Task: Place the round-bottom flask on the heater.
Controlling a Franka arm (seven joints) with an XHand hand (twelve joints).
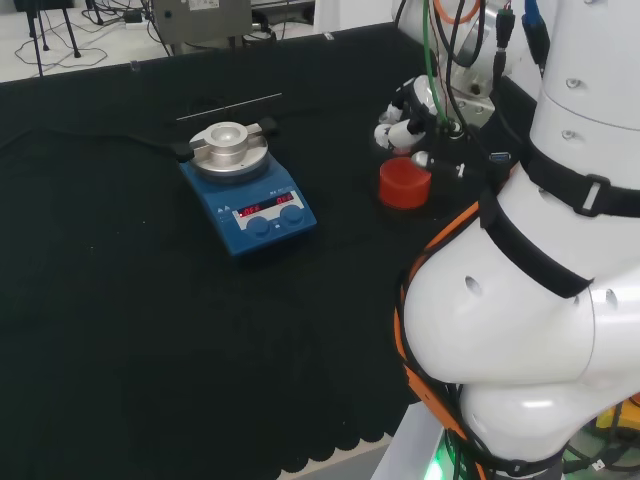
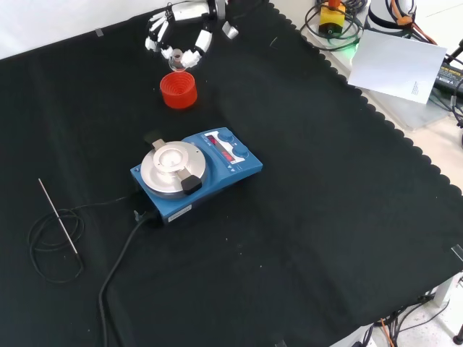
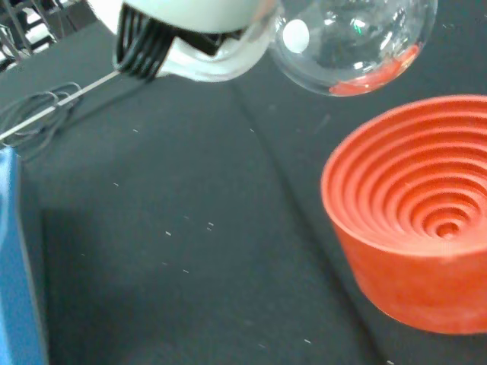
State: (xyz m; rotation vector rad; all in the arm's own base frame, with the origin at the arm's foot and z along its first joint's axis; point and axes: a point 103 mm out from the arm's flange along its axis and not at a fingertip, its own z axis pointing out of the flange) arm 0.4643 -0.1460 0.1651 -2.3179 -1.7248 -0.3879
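Observation:
The clear round-bottom flask hangs just above the red ribbed stand, clear of its rim. The hand has its fingers curled round the flask's upper part at the far edge of the cloth in the front view, with the stand right below it. In the head view the hand is over the stand, beside the arm's white links. The blue heater with its round silver plate stands nearer the front camera, with nothing on the plate. In the head view the heater is left of the stand.
A thin metal probe with coiled cable lies left of the heater in the front view. The heater's black cord runs toward the near edge. A white sheet lies beyond the cloth's scalloped right edge. The arm's big links stand at the head view's right.

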